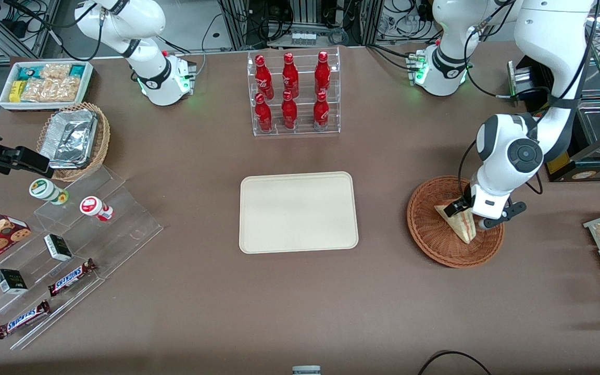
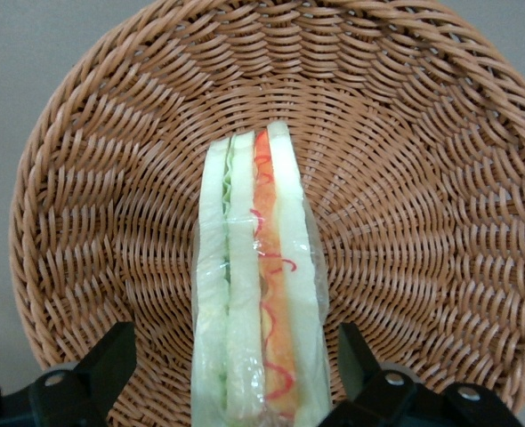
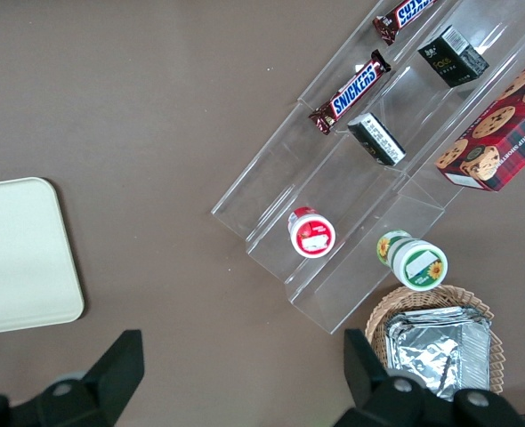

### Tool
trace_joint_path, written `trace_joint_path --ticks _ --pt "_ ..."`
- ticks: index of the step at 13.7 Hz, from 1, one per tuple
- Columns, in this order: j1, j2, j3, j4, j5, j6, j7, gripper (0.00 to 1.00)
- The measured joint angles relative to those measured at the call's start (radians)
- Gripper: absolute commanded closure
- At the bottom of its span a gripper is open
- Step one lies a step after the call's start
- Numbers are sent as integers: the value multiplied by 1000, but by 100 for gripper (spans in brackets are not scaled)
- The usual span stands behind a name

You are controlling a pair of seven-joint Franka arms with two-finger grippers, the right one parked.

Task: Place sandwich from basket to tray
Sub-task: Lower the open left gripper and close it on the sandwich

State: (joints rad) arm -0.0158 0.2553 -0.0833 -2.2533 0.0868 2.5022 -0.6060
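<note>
Sandwich [image 1: 459,223] is sitting in the reddish-brown basket [image 1: 430,234] at the right of the front view, its wrapped wedge pointing toward the lower right of the frame. And the left arm's gripper [image 1: 471,214] is hanging right over it, still above the basket rim, its white wrist covering the upper part of the wedge. Cream tray [image 1: 298,212] is lying bare in the middle of the frame, well apart from the basket. Red bottles in their clear rack [image 1: 294,94] are standing above the tray in the picture, farther from the camera.

Switching to the left wrist view: the sandwich [image 2: 258,285] is standing on edge on the woven basket floor [image 2: 440,205], red and green filling showing along the cut face. The two black fingers [image 2: 111,360] are spread wide, one on each side of the wedge, neither one touching the wrap.

Over to the right wrist view: a corner of the tray [image 3: 18,253] is showing at the left edge of the frame, apart from a clear stepped shelf [image 3: 351,222] with snack bars and small tubs
</note>
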Motion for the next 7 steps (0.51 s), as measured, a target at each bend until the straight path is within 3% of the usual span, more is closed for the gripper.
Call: trace_joint_path --ticks 1,3,4,7 --pt "0 3 0 0 0 2 -1 29" --pt "0 9 -1 0 0 12 -10 87" --pt "0 11 -1 0 0 15 -14 100" --pt "5 11 -9 13 0 15 -21 100"
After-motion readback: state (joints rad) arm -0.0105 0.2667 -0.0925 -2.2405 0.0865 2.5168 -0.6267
